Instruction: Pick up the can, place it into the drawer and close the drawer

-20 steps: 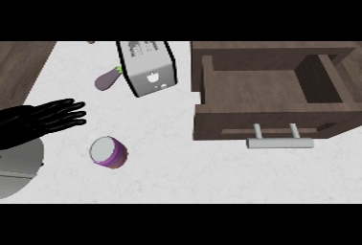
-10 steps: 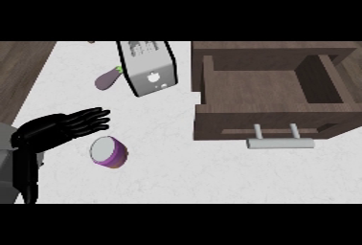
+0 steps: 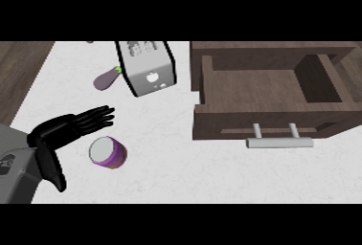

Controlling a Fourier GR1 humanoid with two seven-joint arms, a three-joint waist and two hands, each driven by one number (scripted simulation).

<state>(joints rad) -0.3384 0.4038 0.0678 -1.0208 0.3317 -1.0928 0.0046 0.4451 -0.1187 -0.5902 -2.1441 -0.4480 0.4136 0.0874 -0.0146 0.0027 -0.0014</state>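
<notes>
The can (image 3: 107, 152) stands at about eight o'clock on the white counter (image 3: 212, 177), upright so its pale round end faces up, with a purple wall and an orange band at the far rim. I judge it light, rigid and smooth-sided, likely to tip or slide if nudged; the sound hold is across the curved wall, thumb on one side and fingers on the other, not on the flat ends.

My left hand (image 3: 67, 129) sits just beside the can at its ten o'clock, fingers straight and close together, thumb hanging down past the can's left side, holding nothing. I cannot see contact. My right hand is out of view.

The drawer (image 3: 212, 100) stands open at two o'clock, well apart from the can, handle (image 3: 278, 142) toward me. A box (image 3: 148, 67) and an eggplant (image 3: 107, 79) lie at eleven o'clock.
</notes>
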